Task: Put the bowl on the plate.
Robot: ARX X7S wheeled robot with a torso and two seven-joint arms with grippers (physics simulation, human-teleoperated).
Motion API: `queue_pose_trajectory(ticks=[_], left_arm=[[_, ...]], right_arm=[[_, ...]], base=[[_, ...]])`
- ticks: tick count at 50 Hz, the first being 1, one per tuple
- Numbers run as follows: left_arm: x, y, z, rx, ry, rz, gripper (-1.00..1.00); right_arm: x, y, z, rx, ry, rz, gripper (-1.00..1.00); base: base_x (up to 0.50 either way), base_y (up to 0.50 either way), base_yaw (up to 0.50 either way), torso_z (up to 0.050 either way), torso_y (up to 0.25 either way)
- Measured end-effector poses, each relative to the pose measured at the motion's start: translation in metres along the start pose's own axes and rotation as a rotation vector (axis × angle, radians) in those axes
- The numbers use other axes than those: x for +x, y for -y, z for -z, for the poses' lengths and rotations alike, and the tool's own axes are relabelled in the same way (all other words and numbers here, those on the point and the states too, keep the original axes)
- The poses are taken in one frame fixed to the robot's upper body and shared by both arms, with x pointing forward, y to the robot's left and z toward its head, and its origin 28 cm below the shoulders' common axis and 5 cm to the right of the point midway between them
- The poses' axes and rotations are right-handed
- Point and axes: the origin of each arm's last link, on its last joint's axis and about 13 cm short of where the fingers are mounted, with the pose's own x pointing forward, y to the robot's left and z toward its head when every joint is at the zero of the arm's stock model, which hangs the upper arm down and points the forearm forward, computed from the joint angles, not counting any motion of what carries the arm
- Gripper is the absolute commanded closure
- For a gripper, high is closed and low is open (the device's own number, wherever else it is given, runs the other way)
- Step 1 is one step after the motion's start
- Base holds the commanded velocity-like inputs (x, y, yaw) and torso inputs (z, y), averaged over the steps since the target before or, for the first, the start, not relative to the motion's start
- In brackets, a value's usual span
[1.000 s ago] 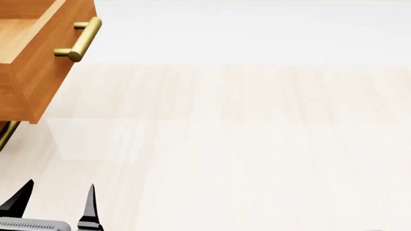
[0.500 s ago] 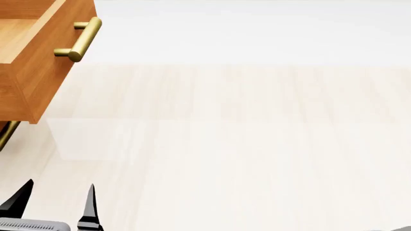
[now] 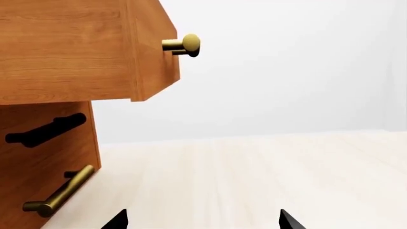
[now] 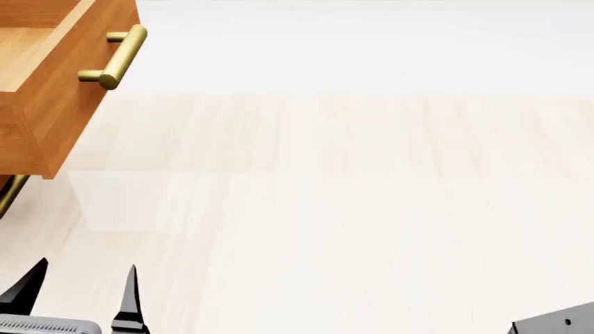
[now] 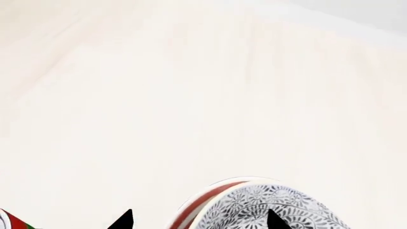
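The bowl (image 5: 270, 205), grey-and-white floral with a pale rim, shows at the edge of the right wrist view. Right beside it curves the red-ringed rim of the white plate (image 5: 194, 209). Whether the bowl rests on the plate I cannot tell. My right gripper (image 5: 200, 220) is open, one fingertip (image 5: 278, 220) in front of the bowl and the other off to the side over the pale surface. In the head view neither bowl nor plate appears. My left gripper (image 4: 79, 296) (image 3: 202, 222) stands open with nothing between its fingers.
A wooden cabinet with an open drawer (image 4: 55, 90) and brass handles (image 4: 116, 56) stands at the far left, close to my left gripper. A red, green and white sliver of some object (image 5: 7, 220) lies near the right gripper. A grey part of my right arm (image 4: 561, 321) shows low right.
A grey part of my right arm has risen into the head view's lower right corner. The left gripper has hardly moved.
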Motion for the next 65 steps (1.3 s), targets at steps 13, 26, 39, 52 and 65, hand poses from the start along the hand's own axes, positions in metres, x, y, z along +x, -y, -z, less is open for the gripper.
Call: queue_pose_trajectory(ticks=[13, 26, 39, 52, 65], left_arm=[[-0.001, 0.0, 0.0, -0.001, 0.002, 0.001, -1.0], [-0.001, 0.0, 0.0, -0.002, 0.003, -0.001, -1.0], [-0.001, 0.0, 0.0, -0.001, 0.005, -0.001, -1.0], [-0.001, 0.0, 0.0, 0.0, 0.006, -0.002, -1.0], [-0.001, -0.001, 0.0, 0.0, 0.005, -0.003, -1.0]], right_arm=[[-0.003, 0.0, -0.01, -0.016, 0.069, 0.023, -1.0], [-0.004, -0.003, -0.021, -0.048, 0.14, 0.045, -1.0], [-0.006, -0.006, -0.03, -0.076, 0.209, 0.059, -1.0], [-0.009, -0.008, -0.037, -0.1, 0.287, 0.068, -1.0], [-0.012, -0.009, -0.043, -0.122, 0.353, 0.08, -1.0]], base=[[0.0, 0.0, 0.0, 0.0, 0.0], [0.0, 0.0, 0.0, 0.0, 0.0], [0.0, 0.0, 0.0, 0.0, 0.0], [0.0, 0.0, 0.0, 0.0, 0.0], [0.0, 0.0, 0.0, 0.0, 0.0]])
